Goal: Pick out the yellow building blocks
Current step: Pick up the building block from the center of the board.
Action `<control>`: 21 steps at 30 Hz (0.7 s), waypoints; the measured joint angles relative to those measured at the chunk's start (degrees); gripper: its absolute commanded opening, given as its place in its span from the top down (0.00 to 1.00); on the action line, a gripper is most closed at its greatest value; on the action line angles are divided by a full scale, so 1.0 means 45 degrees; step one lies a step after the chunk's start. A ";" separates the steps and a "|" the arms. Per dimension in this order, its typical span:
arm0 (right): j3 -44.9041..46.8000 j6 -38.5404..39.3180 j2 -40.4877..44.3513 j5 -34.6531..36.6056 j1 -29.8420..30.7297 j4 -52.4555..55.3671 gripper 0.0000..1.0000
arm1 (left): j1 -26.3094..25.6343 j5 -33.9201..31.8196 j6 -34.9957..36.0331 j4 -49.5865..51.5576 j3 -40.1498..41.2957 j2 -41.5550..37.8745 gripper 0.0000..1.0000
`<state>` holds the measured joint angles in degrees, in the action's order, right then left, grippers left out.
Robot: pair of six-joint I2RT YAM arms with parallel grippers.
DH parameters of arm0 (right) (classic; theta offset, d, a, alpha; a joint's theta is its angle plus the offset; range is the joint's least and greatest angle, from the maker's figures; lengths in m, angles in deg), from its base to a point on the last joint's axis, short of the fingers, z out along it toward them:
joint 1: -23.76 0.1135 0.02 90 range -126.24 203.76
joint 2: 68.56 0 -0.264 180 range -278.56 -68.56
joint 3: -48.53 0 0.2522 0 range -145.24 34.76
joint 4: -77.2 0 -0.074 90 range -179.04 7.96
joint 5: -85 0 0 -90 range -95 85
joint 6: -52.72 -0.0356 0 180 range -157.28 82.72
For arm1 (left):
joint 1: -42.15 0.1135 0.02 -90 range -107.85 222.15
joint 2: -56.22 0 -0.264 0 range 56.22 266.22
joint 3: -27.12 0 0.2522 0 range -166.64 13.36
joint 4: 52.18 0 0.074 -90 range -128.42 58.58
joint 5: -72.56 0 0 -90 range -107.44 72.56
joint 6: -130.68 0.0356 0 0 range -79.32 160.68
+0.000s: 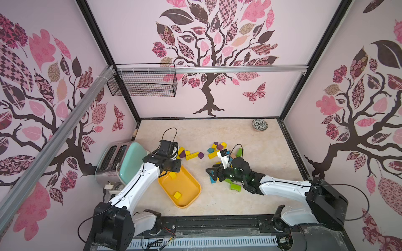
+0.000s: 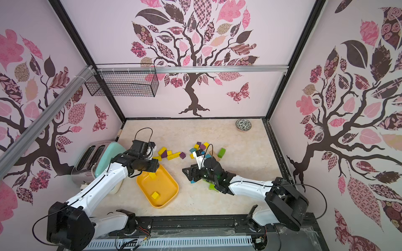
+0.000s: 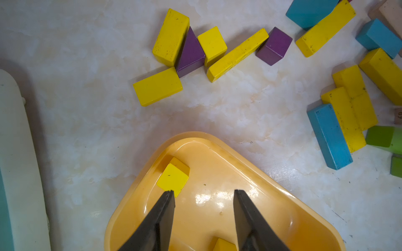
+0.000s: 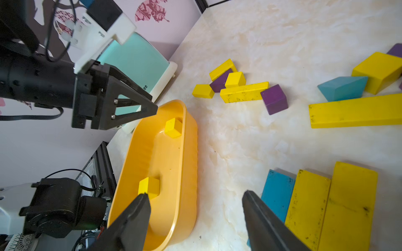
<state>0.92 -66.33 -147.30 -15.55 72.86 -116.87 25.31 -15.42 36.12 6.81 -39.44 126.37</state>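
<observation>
Two yellow cubes lie in the orange-yellow tray. My left gripper hangs open and empty over the tray's far end, with one cube just beside a fingertip. Several yellow building blocks lie mixed with purple ones beyond the tray, seen in both top views. More yellow bars sit in the mixed pile on the right. My right gripper is open and empty, above the left edge of that pile.
Purple, blue and green blocks lie among the yellow ones. A toaster with a mint-green side stands left of the tray. A patterned bowl sits far right; a wire basket hangs on the back wall.
</observation>
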 measured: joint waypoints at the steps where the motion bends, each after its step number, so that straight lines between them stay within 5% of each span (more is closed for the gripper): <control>1: -0.0005 0.0015 -0.0073 0.0000 0.0000 0.0068 0.27 | 0.0000 0.0058 0.0000 0.0000 0.0000 0.0000 0.49; 21: -0.3201 0.2225 -0.2152 0.0311 0.0000 0.2147 0.23 | 0.0000 0.0389 -0.0034 -0.0005 -0.0034 0.0102 0.49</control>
<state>-13.48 -56.32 -156.98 -14.15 72.86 -107.21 25.31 -13.67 35.97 6.79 -39.59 126.83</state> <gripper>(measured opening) 0.771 0.509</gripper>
